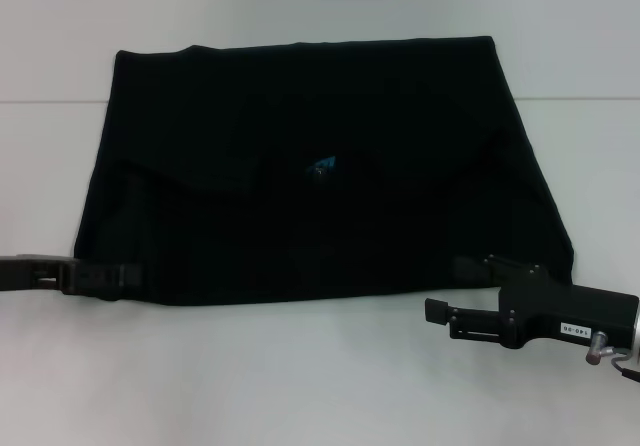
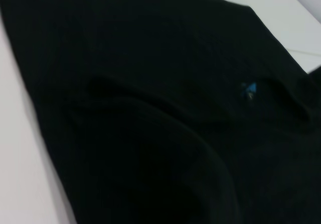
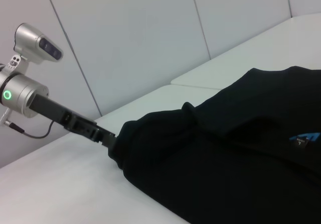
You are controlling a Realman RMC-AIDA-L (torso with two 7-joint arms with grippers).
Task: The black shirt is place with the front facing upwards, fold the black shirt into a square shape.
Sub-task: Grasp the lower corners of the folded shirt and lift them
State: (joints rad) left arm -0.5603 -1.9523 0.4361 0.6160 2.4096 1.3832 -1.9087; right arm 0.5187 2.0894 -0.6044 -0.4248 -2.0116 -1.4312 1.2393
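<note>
The black shirt point(image 1: 320, 166) lies flat on the white table point(image 1: 320, 386) as a broad folded shape, its small blue neck label point(image 1: 322, 166) near the middle. The label also shows in the left wrist view point(image 2: 249, 88) and the right wrist view point(image 3: 303, 139). My left gripper point(image 1: 125, 274) rests at the shirt's near left corner, its tip dark against the cloth. From the right wrist view, the left gripper point(image 3: 100, 132) runs into the bunched edge of the shirt point(image 3: 225, 153). Beside the near right corner my right gripper point(image 1: 445, 288) is open, with one finger over the shirt's edge and the other over the bare table.
Bare white table surface point(image 1: 300, 366) lies between the shirt and me. A seam in the table point(image 1: 580, 99) runs behind the shirt. A pale panelled wall point(image 3: 150, 33) stands beyond the table's edge.
</note>
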